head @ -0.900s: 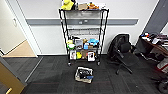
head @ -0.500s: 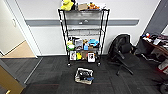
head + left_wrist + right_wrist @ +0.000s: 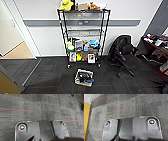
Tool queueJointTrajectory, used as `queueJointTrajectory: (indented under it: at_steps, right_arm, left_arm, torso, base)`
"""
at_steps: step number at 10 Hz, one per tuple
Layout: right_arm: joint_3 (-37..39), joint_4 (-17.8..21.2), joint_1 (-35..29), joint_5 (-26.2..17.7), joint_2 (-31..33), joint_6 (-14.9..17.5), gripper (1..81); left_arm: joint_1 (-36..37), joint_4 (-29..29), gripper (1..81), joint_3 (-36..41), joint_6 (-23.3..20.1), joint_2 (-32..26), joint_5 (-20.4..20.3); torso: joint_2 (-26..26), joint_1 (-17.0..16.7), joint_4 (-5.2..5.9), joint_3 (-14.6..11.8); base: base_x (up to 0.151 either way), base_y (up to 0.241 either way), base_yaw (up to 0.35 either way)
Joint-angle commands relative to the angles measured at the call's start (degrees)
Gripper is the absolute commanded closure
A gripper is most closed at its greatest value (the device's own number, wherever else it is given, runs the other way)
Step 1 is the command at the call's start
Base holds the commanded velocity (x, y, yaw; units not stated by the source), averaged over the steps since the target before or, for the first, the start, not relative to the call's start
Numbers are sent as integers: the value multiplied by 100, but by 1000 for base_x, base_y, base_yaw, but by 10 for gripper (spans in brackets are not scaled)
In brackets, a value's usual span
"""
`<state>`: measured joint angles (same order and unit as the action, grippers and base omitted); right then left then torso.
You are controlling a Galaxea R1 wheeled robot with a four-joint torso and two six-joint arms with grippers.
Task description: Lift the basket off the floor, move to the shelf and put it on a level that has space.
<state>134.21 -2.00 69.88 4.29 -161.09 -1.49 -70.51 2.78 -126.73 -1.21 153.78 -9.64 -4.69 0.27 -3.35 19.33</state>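
Basket (image 3: pixel 84 77) sits on the dark carpet right in front of us, just near of the black wire shelf (image 3: pixel 83 37), roughly centred, so neither arm looks closer. We'd say its long axis runs left-right, slightly skewed, open top up. Both wrist cameras look down at carpet; can't tell how the fingers stand.

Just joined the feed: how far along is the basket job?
Nothing looks done yet. The basket sits on the carpet in front of the shelf, not gripped. Lifting it and setting it on the second-from-top tier, which looks bare, are both left.
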Motion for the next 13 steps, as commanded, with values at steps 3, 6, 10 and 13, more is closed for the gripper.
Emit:
queueJointTrajectory:
  at_steps: [3, 6, 10, 13]
  right_arm:
    - [-71, 33, -303, -245, 83, -9, 10]
    - [-28, 77, -294, -69, 92, -18, 10]
    - [17, 77, -285, 538, 118, -18, 10]
    - [51, 68, -303, 538, 127, -18, 10]
  left_arm:
    - [279, 12, 10, 105, 15, -155, 252]
    - [261, 12, 10, 105, 15, -181, 252]
    - [261, -58, 10, 105, 6, -216, -2]
    - [244, -67, 10, 96, 6, -199, -380]
  torso:
    - [0, 2, 0, 0]
    - [0, 0, 0, 0]
    - [-2, 0, 0, 0]
    - [-2, 0, 0, 0]
  base:
    - [94, 0, 0]
    - [95, 0, 0]
    - [95, 0, 0]
    - [107, 0, 0]
